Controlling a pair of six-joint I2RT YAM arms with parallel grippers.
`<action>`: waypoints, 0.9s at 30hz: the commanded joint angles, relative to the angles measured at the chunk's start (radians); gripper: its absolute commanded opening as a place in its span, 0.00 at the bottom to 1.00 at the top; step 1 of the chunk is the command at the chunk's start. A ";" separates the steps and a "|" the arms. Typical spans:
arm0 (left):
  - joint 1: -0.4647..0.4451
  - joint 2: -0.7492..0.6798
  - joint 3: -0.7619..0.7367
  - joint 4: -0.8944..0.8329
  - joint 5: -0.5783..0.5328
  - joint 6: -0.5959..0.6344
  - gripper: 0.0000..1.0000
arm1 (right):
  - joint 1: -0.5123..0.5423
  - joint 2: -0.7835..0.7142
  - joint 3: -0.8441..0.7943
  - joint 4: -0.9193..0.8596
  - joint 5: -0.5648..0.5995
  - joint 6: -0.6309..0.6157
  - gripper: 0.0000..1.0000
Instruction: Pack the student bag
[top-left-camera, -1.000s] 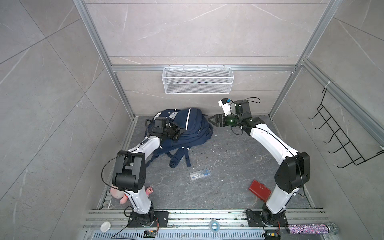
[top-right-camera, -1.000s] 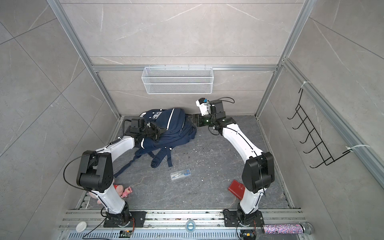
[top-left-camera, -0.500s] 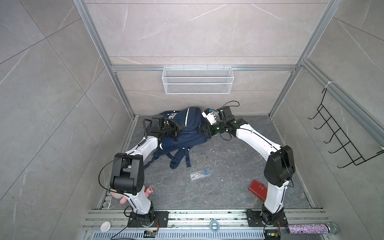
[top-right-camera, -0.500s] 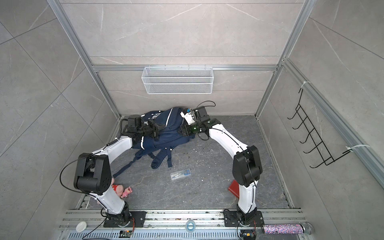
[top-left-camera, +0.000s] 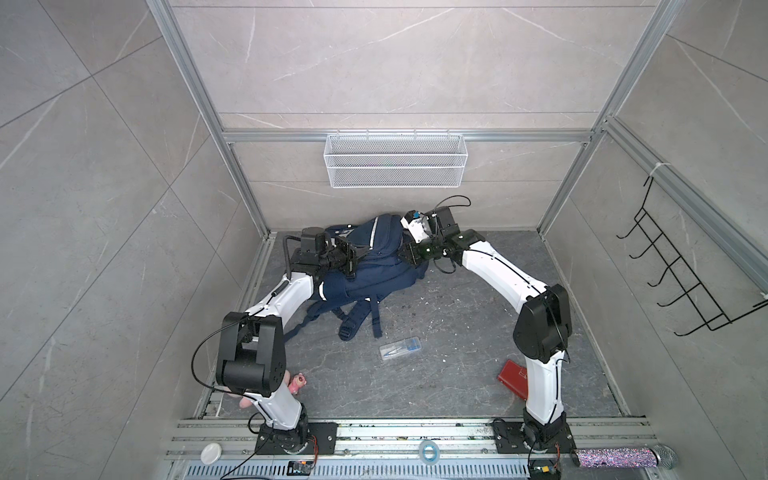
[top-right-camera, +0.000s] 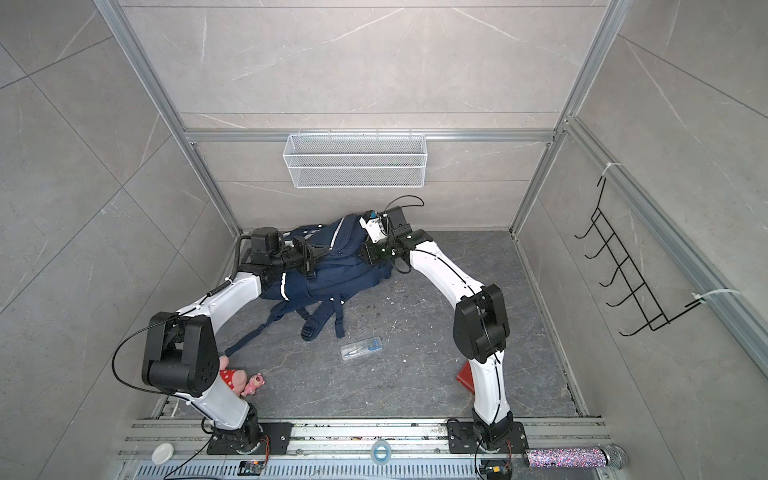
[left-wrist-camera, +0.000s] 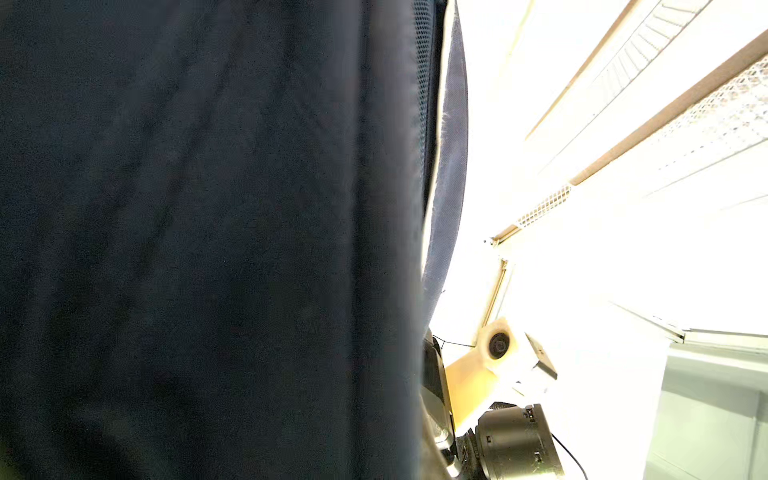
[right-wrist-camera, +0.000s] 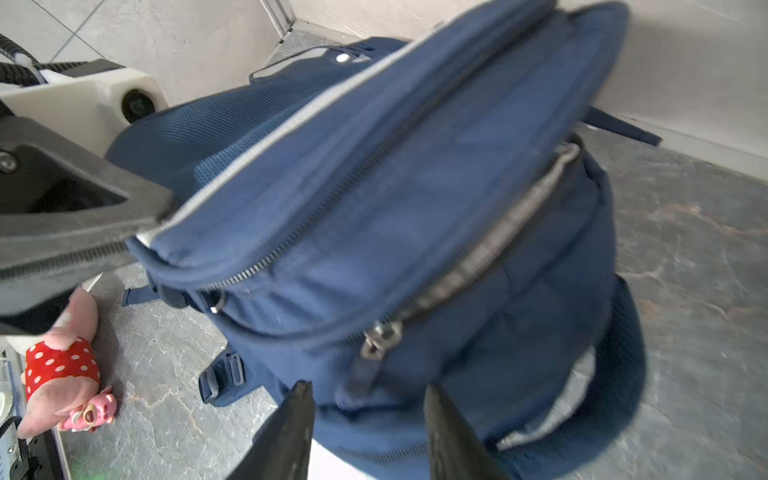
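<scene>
**Both arms on the student bag at the table's back edge**

- Near-left corner: a pink plush toy (top-right-camera: 245, 380) in red dotted cloth, partly hidden behind the left arm.
- Back, left of centre: the left gripper (top-left-camera: 352, 257) has its fingers clenched on the upper middle of the student bag (top-left-camera: 374, 274). Its wrist view is a little over half filled with dark fabric.
- The navy bag lies at the back edge of the table (top-left-camera: 457, 332), against the wall. Its straps (top-left-camera: 376, 309) trail toward the front.
- Centre: a clear case (top-left-camera: 400, 348) sits just in front of the straps, not touching them.
- Right side of the bag: the right gripper (right-wrist-camera: 368, 388) has its fingers (right-wrist-camera: 291, 424) partly open and closing. Bag fabric lies between the tips, and a zip pull (right-wrist-camera: 380, 336) is just beyond them. The view is too blurred to tell whether they touch.
- Near-right: a red flat item (top-left-camera: 512, 376) lies partly behind the right arm.
</scene>
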 joint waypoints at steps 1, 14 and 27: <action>-0.007 -0.122 0.040 0.216 0.072 0.022 0.00 | 0.023 0.049 0.065 -0.046 0.018 0.013 0.43; -0.007 -0.118 0.046 0.215 0.079 0.018 0.00 | 0.074 0.109 0.201 -0.227 0.294 -0.041 0.21; 0.002 -0.112 0.067 0.162 0.098 0.059 0.00 | 0.071 0.045 0.110 -0.210 0.290 -0.124 0.17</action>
